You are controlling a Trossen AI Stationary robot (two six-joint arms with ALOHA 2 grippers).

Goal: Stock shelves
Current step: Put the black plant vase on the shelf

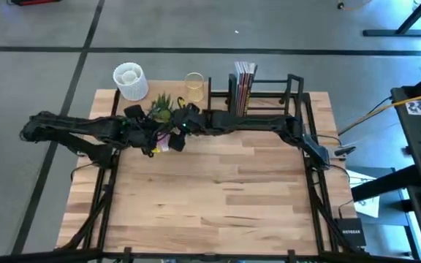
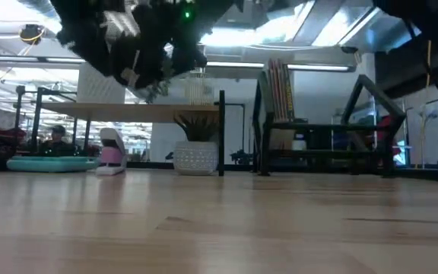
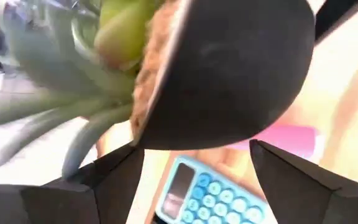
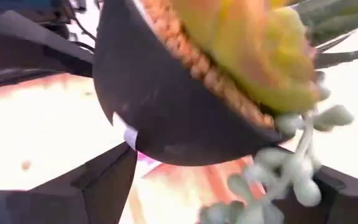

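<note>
- standing at the table's far edge: wood-board shelf [image 2: 139, 111] on thin black legs at the left, black bar rack [image 1: 269, 95] at the right.
- rack holds upright books [image 1: 244, 86]; the board carries a yellow glass [image 1: 194, 86] and a white perforated cup [image 1: 130, 80].
- black bowl planter [image 3: 229, 74] with green succulent [image 1: 163, 108] is raised near the shelf; left gripper [image 3: 194, 165] and right gripper [image 4: 229, 180] both have jaws clamped on it.
- blue calculator [image 3: 213, 193] and pink item [image 2: 111, 154] lie below; white pot [image 2: 196, 156] sits in front of the shelf.

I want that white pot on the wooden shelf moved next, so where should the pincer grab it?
Probably the rim, coming straight down from above: the white pot stands upright with its round mouth facing up, so one finger could slip inside and one outside.
</note>
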